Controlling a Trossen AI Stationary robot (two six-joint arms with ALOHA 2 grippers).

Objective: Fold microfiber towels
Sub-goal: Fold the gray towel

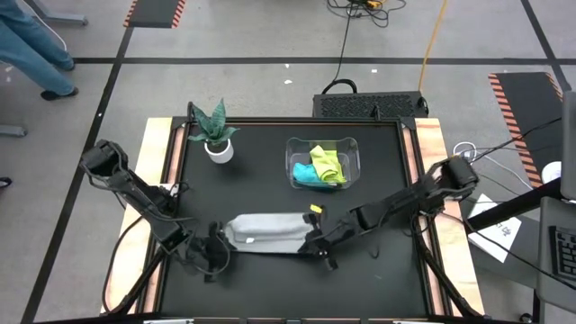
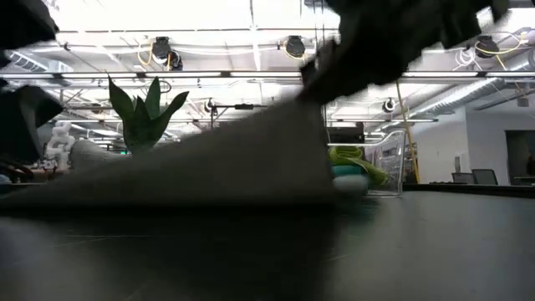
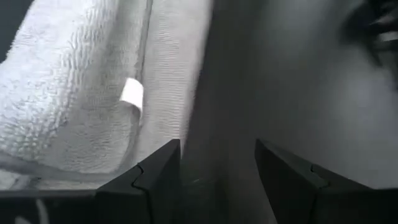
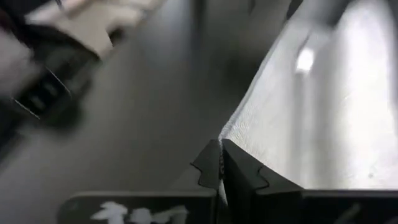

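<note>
A light grey microfiber towel (image 1: 265,232) lies folded into a long band near the table's front edge. Its right end (image 2: 313,113) is raised, and the rest slopes down to the table on the left. My right gripper (image 1: 315,241) is shut on that right end. My left gripper (image 1: 214,245) stands open at the towel's left end. In the left wrist view the towel (image 3: 81,93) lies beside one finger and bare table shows between the fingers. A yellow-green towel (image 1: 328,162) and a teal towel (image 1: 304,173) lie in the clear bin (image 1: 351,144). My right gripper pinches a corner of the grey towel's right end (image 4: 239,127) between its two shut fingers. The fingers come from the table's right, slanting down. That end is lifted off the table, and the cloth runs down in a slope to its left part, which rests on the table.
A small potted plant (image 1: 216,135) stands at the far left of the black tabletop (image 1: 378,288). The clear bin stands at the far middle. Bare table shows to the right of the towel and in front of the bin.
</note>
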